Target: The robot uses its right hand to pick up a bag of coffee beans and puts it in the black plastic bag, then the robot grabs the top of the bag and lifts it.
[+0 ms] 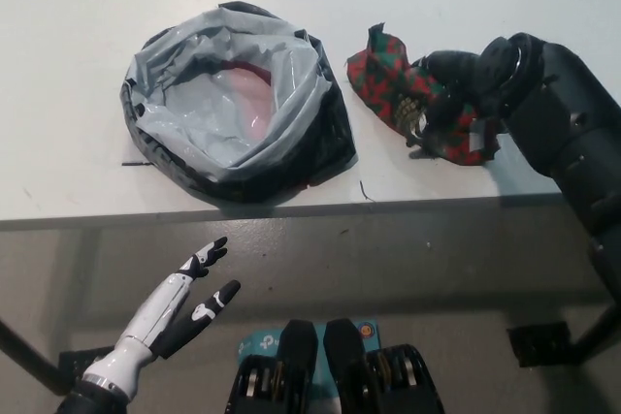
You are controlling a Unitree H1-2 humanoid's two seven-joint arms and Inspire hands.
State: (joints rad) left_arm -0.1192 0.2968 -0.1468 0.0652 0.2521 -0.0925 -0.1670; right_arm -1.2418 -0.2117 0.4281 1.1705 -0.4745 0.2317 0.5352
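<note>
The black right hand point(448, 94) lies on the red-and-green patterned coffee bean bag point(393, 79) near the white desk's point(78, 7) front edge; its grip cannot be told. The open black plastic bag point(233, 104) sits beside it. The white left hand point(189, 298) rests open below the desk edge.

One coffee bean bag point(388, 79), one black plastic bag point(238, 104), one table point(78, 7), two hands.

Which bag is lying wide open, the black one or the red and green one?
The black plastic bag is open: its rim is rolled down and you can see its grey inside. The red-and-green coffee bean bag lies closed under the black right hand.
</note>
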